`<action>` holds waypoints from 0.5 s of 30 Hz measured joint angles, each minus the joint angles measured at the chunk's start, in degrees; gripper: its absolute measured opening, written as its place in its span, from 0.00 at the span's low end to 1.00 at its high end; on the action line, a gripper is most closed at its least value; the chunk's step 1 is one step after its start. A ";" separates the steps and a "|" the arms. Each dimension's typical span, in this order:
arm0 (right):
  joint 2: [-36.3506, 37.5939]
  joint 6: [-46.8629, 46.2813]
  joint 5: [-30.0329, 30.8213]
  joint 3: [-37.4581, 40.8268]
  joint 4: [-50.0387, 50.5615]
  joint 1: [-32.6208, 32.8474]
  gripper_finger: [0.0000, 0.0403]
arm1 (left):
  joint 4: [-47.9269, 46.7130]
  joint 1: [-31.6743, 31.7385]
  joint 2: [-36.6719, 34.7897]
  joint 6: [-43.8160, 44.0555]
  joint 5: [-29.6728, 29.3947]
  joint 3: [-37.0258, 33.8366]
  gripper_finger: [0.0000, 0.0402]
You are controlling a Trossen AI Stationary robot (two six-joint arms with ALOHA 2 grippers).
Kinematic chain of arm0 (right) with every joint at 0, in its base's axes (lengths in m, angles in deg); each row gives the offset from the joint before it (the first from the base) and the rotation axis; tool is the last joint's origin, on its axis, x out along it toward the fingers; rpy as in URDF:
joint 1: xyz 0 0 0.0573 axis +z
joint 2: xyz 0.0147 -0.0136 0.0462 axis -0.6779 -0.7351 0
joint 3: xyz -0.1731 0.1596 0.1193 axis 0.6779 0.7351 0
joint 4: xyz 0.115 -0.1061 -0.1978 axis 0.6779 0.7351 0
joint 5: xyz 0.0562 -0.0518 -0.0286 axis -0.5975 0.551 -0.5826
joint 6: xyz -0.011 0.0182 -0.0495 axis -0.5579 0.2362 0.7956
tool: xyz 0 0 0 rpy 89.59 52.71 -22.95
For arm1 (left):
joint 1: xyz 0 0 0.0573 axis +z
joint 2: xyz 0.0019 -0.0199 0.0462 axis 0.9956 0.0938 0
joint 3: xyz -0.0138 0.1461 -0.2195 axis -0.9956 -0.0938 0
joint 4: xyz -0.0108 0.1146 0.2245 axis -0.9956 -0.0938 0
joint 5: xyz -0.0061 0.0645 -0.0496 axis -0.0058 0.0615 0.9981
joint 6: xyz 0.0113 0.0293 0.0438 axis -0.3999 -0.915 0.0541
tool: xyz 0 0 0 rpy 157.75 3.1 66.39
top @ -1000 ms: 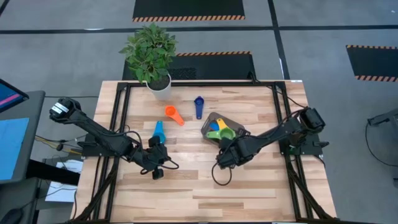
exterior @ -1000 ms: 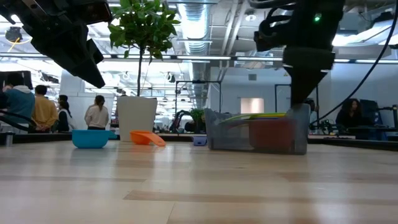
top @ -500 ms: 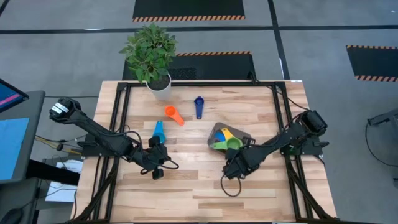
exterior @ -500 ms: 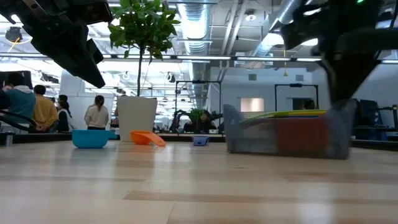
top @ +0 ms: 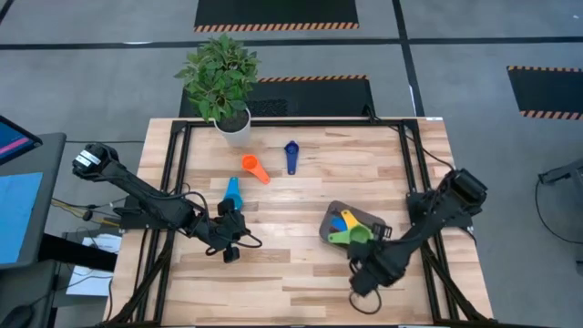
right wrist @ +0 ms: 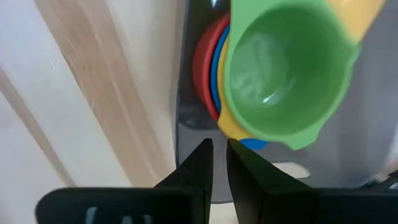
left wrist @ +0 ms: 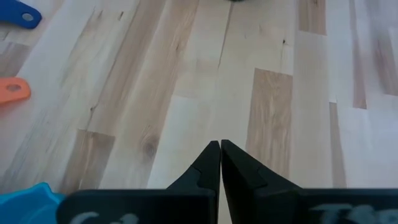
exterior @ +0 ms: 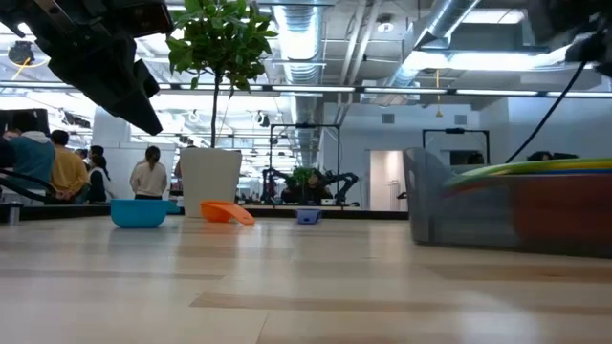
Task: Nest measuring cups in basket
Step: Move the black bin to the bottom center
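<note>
Two dark jointed arms (top: 150,199), looping black cables.

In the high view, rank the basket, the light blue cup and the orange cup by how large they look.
1. basket, clearly the largest.
2. light blue cup.
3. orange cup; it looks only slightly smaller than the light blue one, so that order is unsure.

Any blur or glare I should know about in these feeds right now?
Low view: the basket looms close at the right edge, smeared and soft; ceiling lights glare behind. Right wrist view: the green cup is slightly soft, with a small highlight inside. High view is sharp and evenly lit.
</note>
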 joint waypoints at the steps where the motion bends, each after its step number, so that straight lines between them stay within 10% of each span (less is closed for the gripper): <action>1: -0.01 -0.02 2.35 -0.60 0.10 0.73 0.17 | 0.00 0.00 0.00 -0.17 -0.36 0.00 0.00; 9: 0.01 0.39 20.74 -7.11 8.43 -0.44 0.17 | 0.02 0.00 0.00 -0.41 -2.01 0.00 0.00; 15: -0.21 12.41 21.76 -6.45 -0.60 -9.52 0.17 | 0.04 0.00 0.02 -1.01 -2.69 0.00 0.00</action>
